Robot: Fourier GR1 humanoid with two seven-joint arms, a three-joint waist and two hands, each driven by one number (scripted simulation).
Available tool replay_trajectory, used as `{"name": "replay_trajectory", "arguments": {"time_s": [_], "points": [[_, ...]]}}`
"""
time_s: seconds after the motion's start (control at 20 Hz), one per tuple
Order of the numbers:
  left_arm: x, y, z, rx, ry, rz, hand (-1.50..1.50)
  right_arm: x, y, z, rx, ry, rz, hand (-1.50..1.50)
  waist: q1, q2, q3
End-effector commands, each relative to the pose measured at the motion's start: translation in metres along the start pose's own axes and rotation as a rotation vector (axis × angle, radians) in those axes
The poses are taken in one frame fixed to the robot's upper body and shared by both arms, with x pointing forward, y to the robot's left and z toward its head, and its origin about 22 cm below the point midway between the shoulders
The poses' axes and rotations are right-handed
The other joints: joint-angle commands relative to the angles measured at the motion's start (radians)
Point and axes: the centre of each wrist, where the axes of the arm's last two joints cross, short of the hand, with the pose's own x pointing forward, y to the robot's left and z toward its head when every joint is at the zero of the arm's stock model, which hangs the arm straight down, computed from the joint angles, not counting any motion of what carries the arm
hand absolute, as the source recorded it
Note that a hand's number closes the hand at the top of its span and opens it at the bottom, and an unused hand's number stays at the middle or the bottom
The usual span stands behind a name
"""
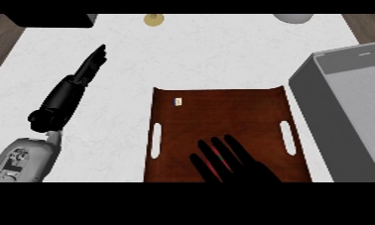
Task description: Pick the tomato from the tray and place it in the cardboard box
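Note:
A dark brown tray [219,115] with two slot handles lies in the middle of the white counter. My right hand [238,167] comes in from the lower edge and hovers flat over the tray's near part, fingers straight and spread. Thin red and green streaks show between those fingers, probably the tomato [213,158], which is otherwise hidden under the hand. The box [333,115], grey with an open top, stands just right of the tray and is cut by the right edge. My left hand [89,68] rests open at the left, fingers pointing away.
A small white tag [178,101] lies on the tray's far left part. At the counter's far edge are a small yellow round object [154,19], a white rounded object [293,18] and a black block [51,20]. Wooden floor shows at both far corners.

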Motion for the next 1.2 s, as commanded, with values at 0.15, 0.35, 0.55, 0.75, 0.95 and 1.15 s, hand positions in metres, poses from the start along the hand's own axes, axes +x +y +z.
{"name": "replay_trajectory", "arguments": {"time_s": [0.15,0.35,0.55,0.75,0.95,1.15], "points": [[-0.001,0.002,0.004,-0.002,-0.005,-0.009,0.0,0.011,0.005,-0.018,0.005,0.137,0.073,-1.5,0.004,0.008,0.024],[-0.002,-0.007,0.0,-0.004,-0.011,0.004,0.0,0.011,0.028,-0.022,-0.014,0.123,0.056,-1.5,0.0,0.009,0.025],[0.006,-0.017,0.012,-0.002,0.001,0.001,0.0,0.012,0.044,-0.041,0.026,0.142,0.087,-1.5,0.011,0.008,0.025],[0.01,0.008,0.011,-0.024,-0.011,-0.016,0.0,0.015,0.041,-0.049,0.032,0.183,0.114,-1.5,0.012,0.008,0.025],[0.014,0.006,0.004,0.011,-0.009,-0.006,0.0,0.009,0.051,-0.056,0.016,0.182,0.111,-1.5,0.007,0.009,0.025],[0.009,-0.001,0.006,-0.009,-0.002,-0.006,0.0,-0.01,0.058,-0.07,0.033,0.157,0.08,-1.5,0.012,0.011,0.026]]}}
